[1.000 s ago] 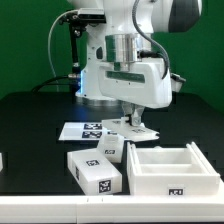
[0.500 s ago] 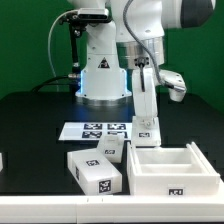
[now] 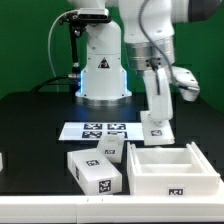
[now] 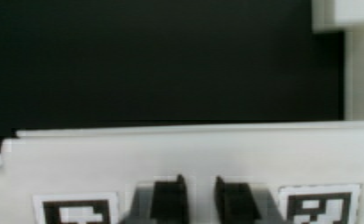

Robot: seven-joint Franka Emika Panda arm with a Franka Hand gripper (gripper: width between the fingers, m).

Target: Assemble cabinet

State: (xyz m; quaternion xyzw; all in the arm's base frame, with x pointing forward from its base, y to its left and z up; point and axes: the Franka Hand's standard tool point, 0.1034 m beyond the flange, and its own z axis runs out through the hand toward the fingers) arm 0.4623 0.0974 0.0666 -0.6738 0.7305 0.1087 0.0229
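The cabinet [image 3: 172, 180], a white open box frame with a tag on its front wall, stands at the exterior view's lower right. My gripper [image 3: 156, 118] hangs just above and behind its back rim, shut on a narrow white tagged panel [image 3: 157, 129] held flat. In the wrist view the gripper [image 4: 197, 202] shows two dark fingers [image 4: 163, 203] closed on the same white panel [image 4: 179, 150], with one tag on either side of them. Two smaller solid white tagged blocks [image 3: 98, 166] lie to the exterior view's left of the cabinet.
The marker board [image 3: 95, 130] lies flat on the black table behind the blocks. The robot base [image 3: 100, 70] stands at the back centre. A small white object [image 3: 2, 160] shows at the exterior view's left edge.
The gripper has turned and carried the white panel to the exterior view's right, toward the cabinet's back rim.
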